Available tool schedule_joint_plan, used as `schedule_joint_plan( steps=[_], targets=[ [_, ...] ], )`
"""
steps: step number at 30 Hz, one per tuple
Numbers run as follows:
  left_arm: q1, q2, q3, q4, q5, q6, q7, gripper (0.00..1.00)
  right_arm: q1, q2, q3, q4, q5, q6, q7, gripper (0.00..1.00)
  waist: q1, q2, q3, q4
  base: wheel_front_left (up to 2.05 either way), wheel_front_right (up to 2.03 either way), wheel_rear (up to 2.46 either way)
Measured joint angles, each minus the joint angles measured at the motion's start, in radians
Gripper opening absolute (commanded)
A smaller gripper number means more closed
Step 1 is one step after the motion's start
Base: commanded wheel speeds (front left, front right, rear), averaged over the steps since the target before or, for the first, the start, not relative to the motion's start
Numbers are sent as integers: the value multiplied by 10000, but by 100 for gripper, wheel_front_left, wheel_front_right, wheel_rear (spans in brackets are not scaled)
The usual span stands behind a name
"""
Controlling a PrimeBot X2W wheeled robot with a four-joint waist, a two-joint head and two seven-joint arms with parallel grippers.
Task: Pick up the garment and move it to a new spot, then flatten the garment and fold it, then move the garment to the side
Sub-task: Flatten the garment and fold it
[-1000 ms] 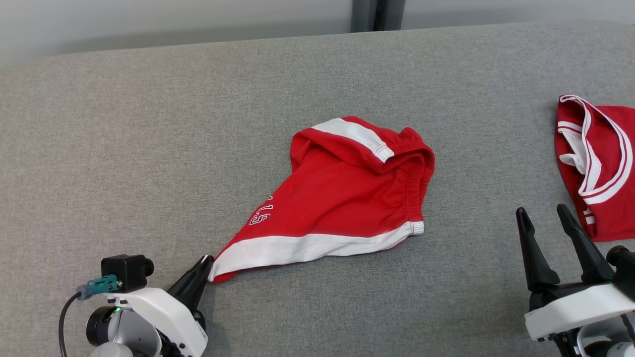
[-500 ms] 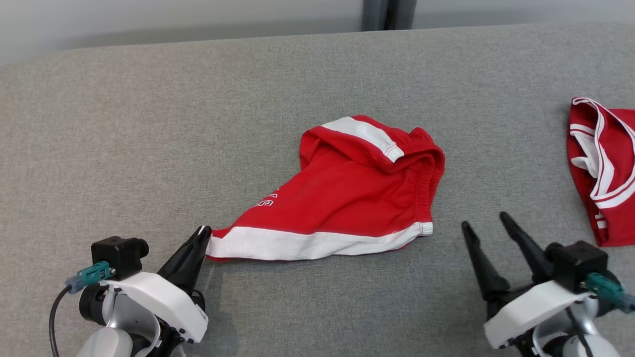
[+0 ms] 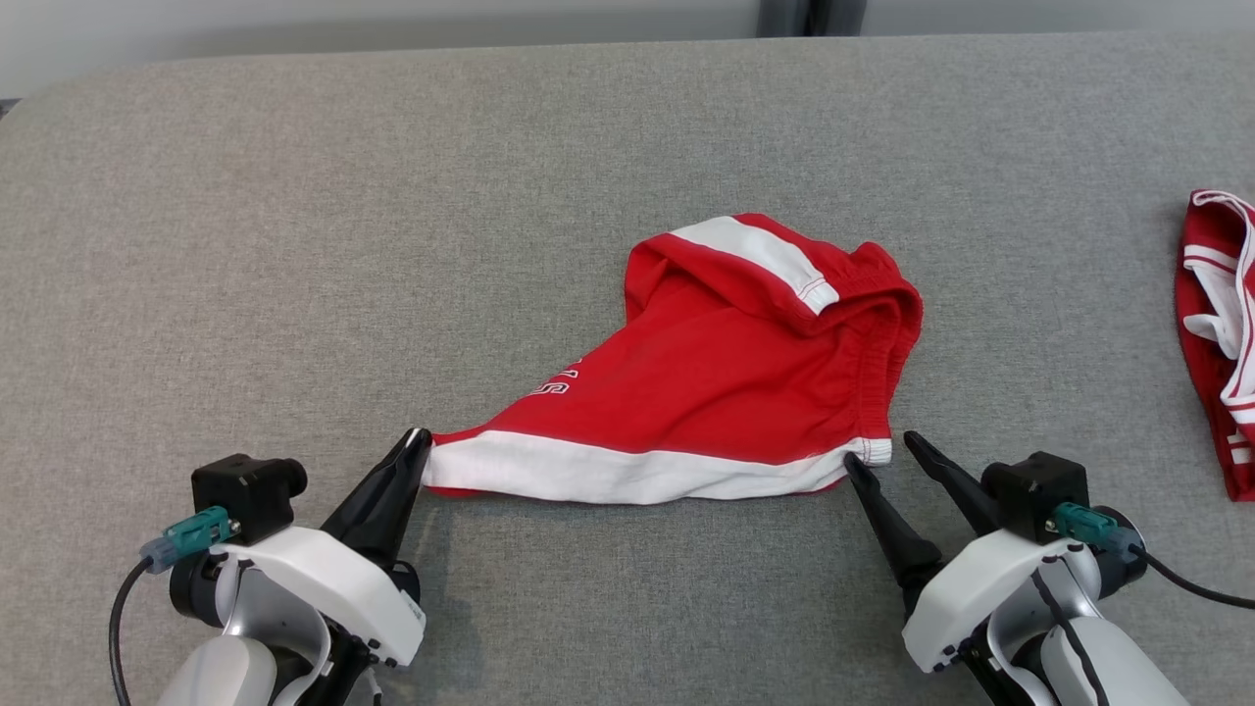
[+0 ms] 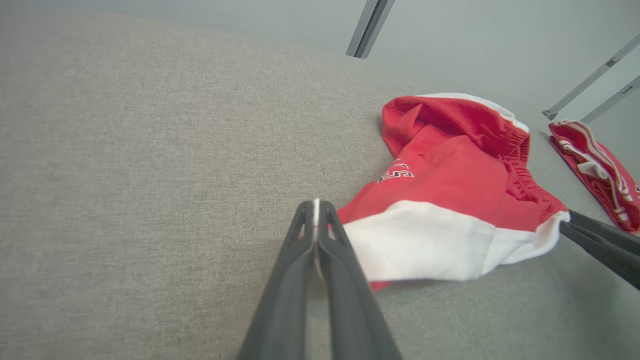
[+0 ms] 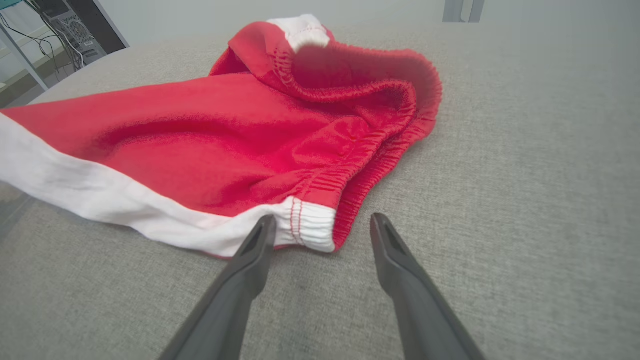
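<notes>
Left end effector (image 3: 422,440) pinched closed, right end effector (image 3: 880,449) spread wide

The garment (image 3: 726,392) lies on the table (image 3: 294,245), near its middle. The left gripper (image 3: 420,441) stands at the near left, its tips on the garment's left corner. The right gripper (image 3: 880,448) stands at the near right, with 1 finger on each side of the garment's near right corner. A further garment (image 3: 1221,343) lies well apart, at the table's right edge.
</notes>
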Motion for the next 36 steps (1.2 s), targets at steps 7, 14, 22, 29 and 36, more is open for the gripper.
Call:
schedule_joint_plan(
  steps=[7,14,22,29,36],
  targets=[
    [-88,-42,27,-180,236,174,-393,0,-315,-174,140,169,69,0,-190,0,0,0,92,49,0,0,0],
    [-434,-4,368,-1419,694,654,-1030,0,-562,-512,-529,-1605,75,0,-497,0,0,0,-58,-154,0,0,0],
    [-1369,48,591,-3135,1262,1037,-1363,0,-983,-744,-1576,-4263,146,0,-102,0,0,0,-407,-405,0,0,0],
    [-2266,130,755,-4552,1778,1402,-1354,0,-1351,-934,-2391,-6151,146,0,610,0,0,0,-697,-572,0,0,0],
    [-2400,123,665,-5141,1906,1613,-1053,0,-1247,-721,-2661,-6686,261,0,1133,0,0,0,-826,-697,0,0,0]
  ],
)
